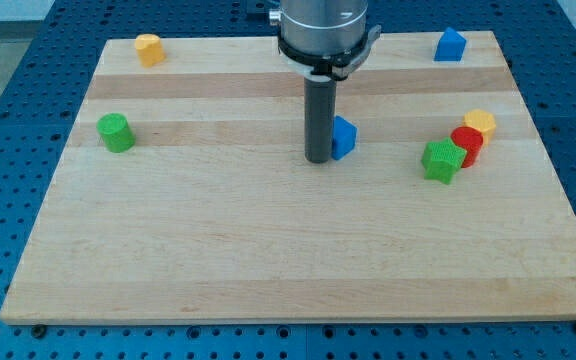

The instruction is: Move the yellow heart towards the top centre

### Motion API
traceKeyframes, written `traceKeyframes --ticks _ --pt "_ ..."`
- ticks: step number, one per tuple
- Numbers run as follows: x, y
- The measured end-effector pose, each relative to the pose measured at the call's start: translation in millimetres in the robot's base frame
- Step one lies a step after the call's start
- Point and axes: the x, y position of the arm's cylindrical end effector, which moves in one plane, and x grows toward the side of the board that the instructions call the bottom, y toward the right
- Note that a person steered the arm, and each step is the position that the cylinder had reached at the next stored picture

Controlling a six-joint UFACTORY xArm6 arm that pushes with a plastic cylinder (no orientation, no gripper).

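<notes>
Wooden board (298, 250) sits on blue perforated table (8, 60); your rod's tip (318, 160), no jaws to report, touches blue block (344, 137); yellow heart (148, 48) lies top left.

On the table (268, 270), my tip (318, 160) stands near the middle, touching the view's left side of the blue block (345, 138). The yellow heart (148, 49) lies at the top left, the green cylinder (116, 132) below it, and another blue block (450, 45) at the top right. At the right, a green block (442, 161), red block (467, 144) and yellow block (480, 124) touch in a diagonal row rising rightward.
</notes>
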Motion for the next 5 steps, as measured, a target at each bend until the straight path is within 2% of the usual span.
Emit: traceKeyframes --ticks 2,5 --pt "-37.6 0.3" --pt "-56.9 74.3"
